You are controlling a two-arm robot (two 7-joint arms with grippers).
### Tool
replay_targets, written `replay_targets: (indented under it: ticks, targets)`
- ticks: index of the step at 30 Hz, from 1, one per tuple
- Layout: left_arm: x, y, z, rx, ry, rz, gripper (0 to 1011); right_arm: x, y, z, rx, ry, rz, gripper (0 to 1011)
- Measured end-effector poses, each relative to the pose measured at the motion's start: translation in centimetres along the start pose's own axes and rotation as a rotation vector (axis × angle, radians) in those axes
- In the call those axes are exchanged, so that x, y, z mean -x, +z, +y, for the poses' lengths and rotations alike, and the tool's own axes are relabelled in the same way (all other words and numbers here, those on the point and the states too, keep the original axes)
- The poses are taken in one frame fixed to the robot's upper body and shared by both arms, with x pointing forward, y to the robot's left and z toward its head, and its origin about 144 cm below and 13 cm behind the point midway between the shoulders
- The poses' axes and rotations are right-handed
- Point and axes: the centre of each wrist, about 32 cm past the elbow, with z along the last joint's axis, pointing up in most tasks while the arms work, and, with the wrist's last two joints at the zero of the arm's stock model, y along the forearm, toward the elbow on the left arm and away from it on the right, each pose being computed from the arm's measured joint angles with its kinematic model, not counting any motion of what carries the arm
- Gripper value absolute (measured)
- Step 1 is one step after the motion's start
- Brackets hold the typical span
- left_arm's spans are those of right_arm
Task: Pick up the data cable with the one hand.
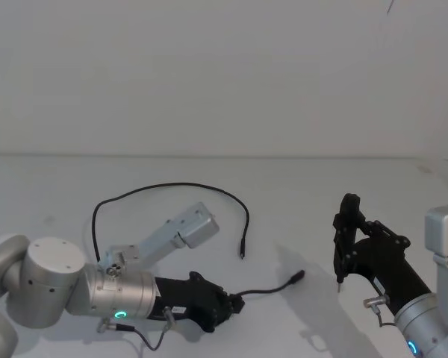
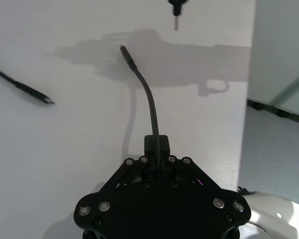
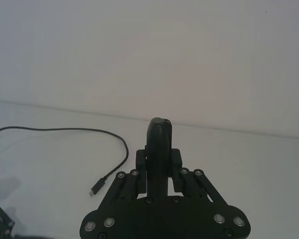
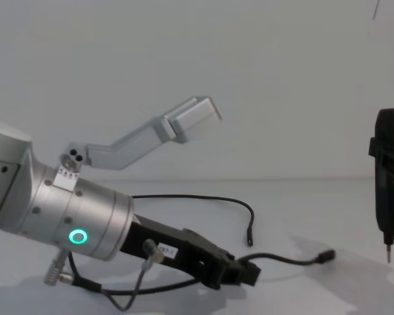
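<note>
You are working in what looks like a robotics lab: a plain white tabletop against a blank white wall.

One data cable is counted on the one tabletop, and two plugs are counted on it, one at each end. Two claws are counted: the left claw and the right claw. One pen-shaped tool is counted. Two ring lights are seen, a green one on the left wrist and a blue one on the right wrist, and two short grey wires with silver connectors are counted.
</note>
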Motion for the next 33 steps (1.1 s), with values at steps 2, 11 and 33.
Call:
replay_targets:
  ticks: [2, 11, 33]
  targets:
    - [0.0, 0.0, 0.2, 0.006, 0.016, -0.001, 40, 0.0, 0.0, 0.0, 0.000, 0.000, 0.000, 279]
    - [0.3, 0.2, 2.1, 0.046, 0.120, -0.008, 40, 0.0, 0.0, 0.0, 0.000, 0.000, 0.000, 279]
    - [0.7, 0.3, 3.8, 0.118, 0.184, -0.012, 40, 1.6, 0.8, 1.7, -0.064, 0.020, 0.064, 279]
